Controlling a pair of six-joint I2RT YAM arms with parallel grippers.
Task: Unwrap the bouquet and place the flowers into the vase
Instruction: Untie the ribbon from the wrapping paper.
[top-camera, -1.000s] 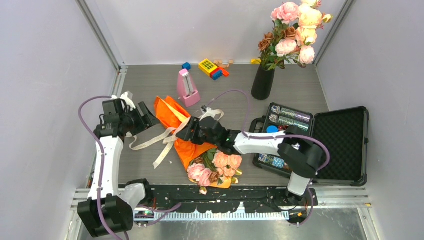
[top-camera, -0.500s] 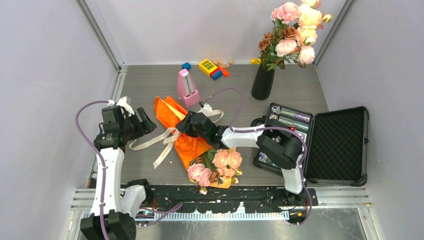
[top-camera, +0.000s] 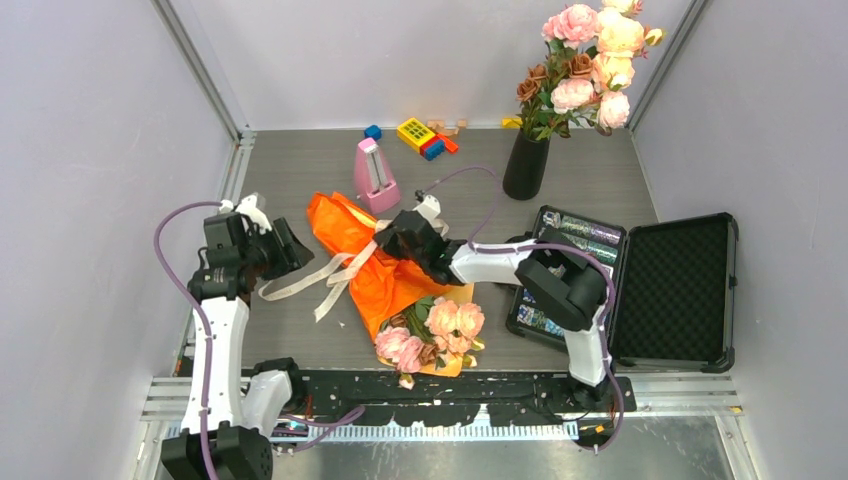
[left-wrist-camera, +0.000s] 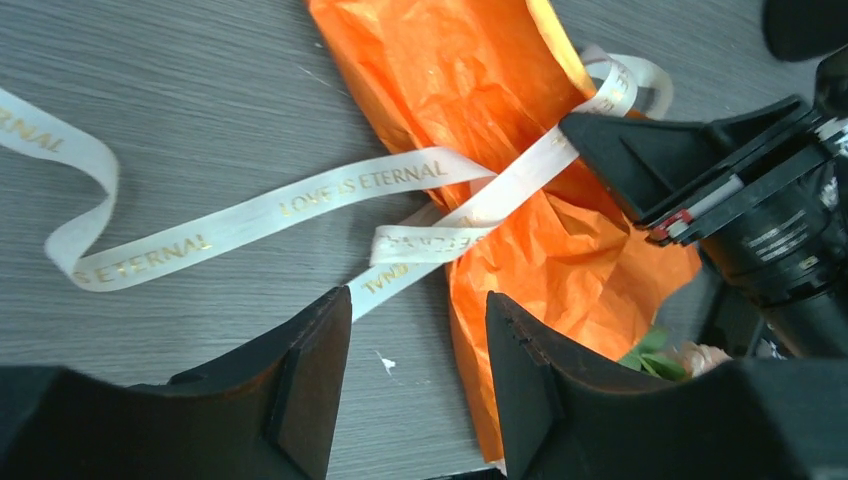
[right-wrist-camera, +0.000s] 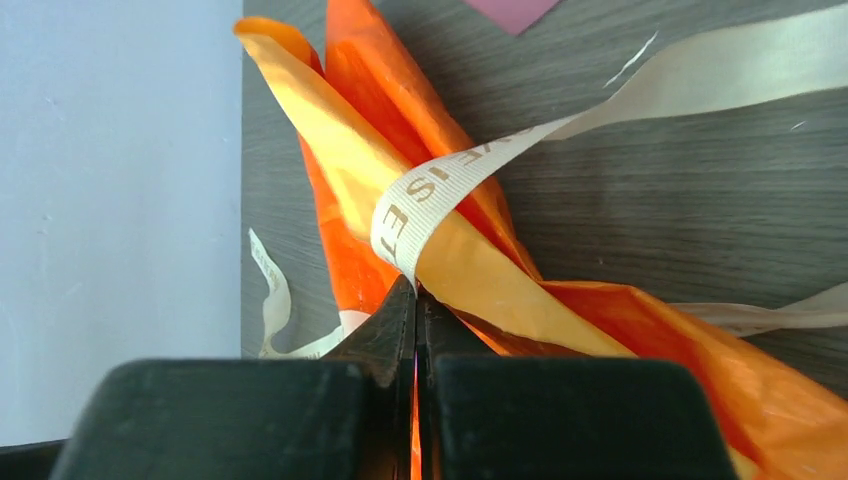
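The bouquet (top-camera: 375, 275) lies on the table in crinkly orange paper (left-wrist-camera: 480, 70), its pink and peach flowers (top-camera: 430, 325) pointing at the near edge. A cream ribbon (left-wrist-camera: 330, 195) loops around the paper (right-wrist-camera: 500, 270) and trails off to the left. My right gripper (right-wrist-camera: 415, 290) is shut on the ribbon (right-wrist-camera: 440, 185) where it crosses the wrap; the top view shows this gripper (top-camera: 388, 238) at the bouquet's narrow part. My left gripper (left-wrist-camera: 418, 330) hangs open over the table left of the wrap, nothing between its fingers. The black vase (top-camera: 525, 165) stands at the back right with flowers in it.
A pink metronome (top-camera: 375, 175) stands just behind the bouquet. Coloured toy blocks (top-camera: 425, 137) lie at the back wall. An open black case (top-camera: 640, 280) with small items fills the right side. Grey walls close in on both sides.
My right gripper moved up along the wrap and shut on the ribbon; the ribbon's tails shifted. The left gripper's jaws narrowed a little while staying open.
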